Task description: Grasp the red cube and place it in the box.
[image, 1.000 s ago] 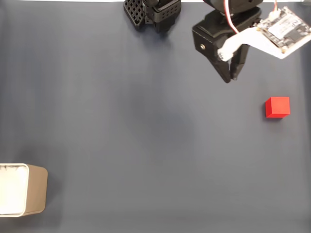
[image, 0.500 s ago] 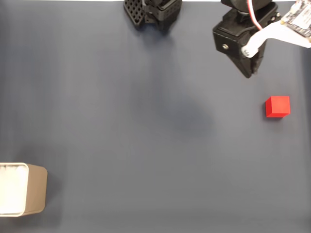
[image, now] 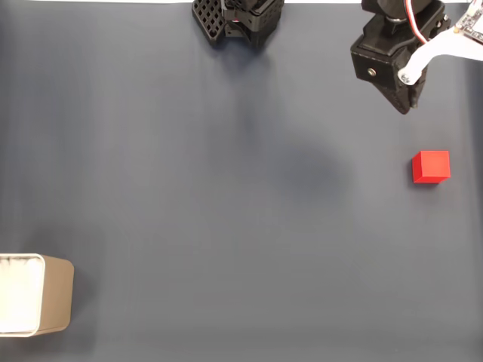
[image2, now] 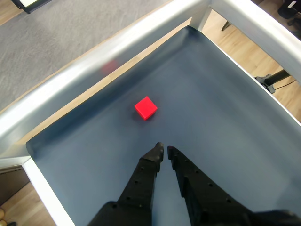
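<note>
The red cube [image: 431,167] lies on the dark blue mat at the right side of the fixed view; the wrist view has the red cube [image2: 146,108] ahead of the fingers, some way off. My black gripper [image: 406,108] hangs above the mat near the top right, up and left of the cube, not touching it. Seen from the wrist, the gripper [image2: 164,150] is shut, tips almost together, nothing held. The tan box [image: 54,296] with its white interior stands at the bottom left corner, far from both.
The arm's black base [image: 238,19] sits at the top centre edge. A metal rail [image2: 84,77] frames the mat's corner beyond the cube in the wrist view, with wooden floor and grey carpet outside it.
The gripper has swung to the right and slightly up across the fixed view, closer to the cube's column. Cube and box have not moved.
</note>
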You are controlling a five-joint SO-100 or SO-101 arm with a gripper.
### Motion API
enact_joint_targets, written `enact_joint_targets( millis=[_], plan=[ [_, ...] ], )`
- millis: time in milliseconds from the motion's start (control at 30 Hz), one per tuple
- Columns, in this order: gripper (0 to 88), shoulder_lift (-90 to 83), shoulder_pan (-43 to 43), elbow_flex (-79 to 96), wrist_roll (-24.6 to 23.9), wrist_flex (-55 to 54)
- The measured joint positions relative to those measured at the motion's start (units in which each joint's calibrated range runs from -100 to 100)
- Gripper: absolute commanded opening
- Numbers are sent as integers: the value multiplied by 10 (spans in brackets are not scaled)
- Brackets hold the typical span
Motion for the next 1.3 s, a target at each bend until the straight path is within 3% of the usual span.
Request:
enact_joint_targets(
  millis=[533,1300],
  plan=[
    [186,0,-12,69,4,-89],
    [361,50,-11,97,-27,-167]
  ],
)
